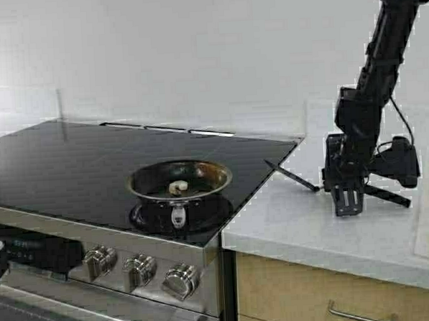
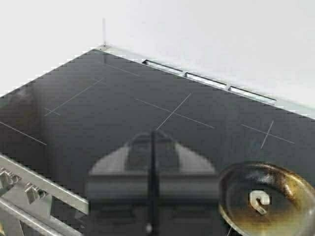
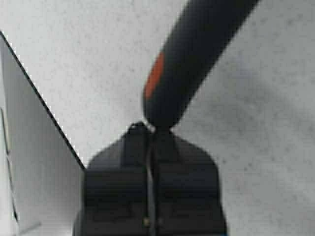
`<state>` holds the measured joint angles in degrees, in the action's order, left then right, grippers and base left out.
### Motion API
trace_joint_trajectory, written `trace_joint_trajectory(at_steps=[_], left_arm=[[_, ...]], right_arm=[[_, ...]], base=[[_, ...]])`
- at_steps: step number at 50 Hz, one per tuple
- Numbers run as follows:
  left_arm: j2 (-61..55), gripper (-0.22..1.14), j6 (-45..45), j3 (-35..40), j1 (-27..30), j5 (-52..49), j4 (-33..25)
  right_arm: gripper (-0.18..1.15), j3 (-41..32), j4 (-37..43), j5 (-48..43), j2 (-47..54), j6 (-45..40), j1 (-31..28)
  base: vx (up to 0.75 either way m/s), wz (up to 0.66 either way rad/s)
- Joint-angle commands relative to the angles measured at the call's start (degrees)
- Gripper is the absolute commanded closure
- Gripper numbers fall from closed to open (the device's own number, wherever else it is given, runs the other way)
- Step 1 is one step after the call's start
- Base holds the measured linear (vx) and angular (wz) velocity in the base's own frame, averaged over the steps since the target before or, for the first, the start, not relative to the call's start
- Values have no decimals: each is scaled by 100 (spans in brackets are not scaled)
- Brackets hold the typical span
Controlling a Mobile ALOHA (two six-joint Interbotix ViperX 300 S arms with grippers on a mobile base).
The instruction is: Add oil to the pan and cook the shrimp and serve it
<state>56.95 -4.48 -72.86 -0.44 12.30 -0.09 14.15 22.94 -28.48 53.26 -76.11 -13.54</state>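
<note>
Black right gripper [image 1: 344,197] jaws were closed on a black spatula handle [image 3: 189,54] on the white tabletop [image 1: 304,220]; left gripper [image 2: 152,147] jaws were closed, empty. The steel pan [image 1: 179,181] handle pointed toward the stove's front edge.

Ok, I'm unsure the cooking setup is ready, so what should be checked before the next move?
1. Small pale curled shrimp inside the round steel frying pan: ok.
2. Pan flat on the black glass cooktop, handle toward the knobs: ok.
3. Oil in the pan: cannot tell; no oil jug is in view.
4. Right gripper down on the white counter at the black-handled tool, shut and holding the tool: ok.
5. Left gripper shut, above the cooktop and apart from the pan: ok.
</note>
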Motion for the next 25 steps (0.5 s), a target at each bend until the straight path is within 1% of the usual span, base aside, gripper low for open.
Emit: trace_joint_trajectory(at_steps=[1,11,25], left_arm=[[-26,89,0,141,9,26,0],[-26,89,0,158,9,18,0],[-35,89,0,149,0,26,0]], right_arm=[[85,158,-343,141,-369,53,-26],[86,510,-738,18,-782,70,-79],[86,1037,-1679,-439,-1028,62,-132]], base=[[0,0],[0,0],[0,0]])
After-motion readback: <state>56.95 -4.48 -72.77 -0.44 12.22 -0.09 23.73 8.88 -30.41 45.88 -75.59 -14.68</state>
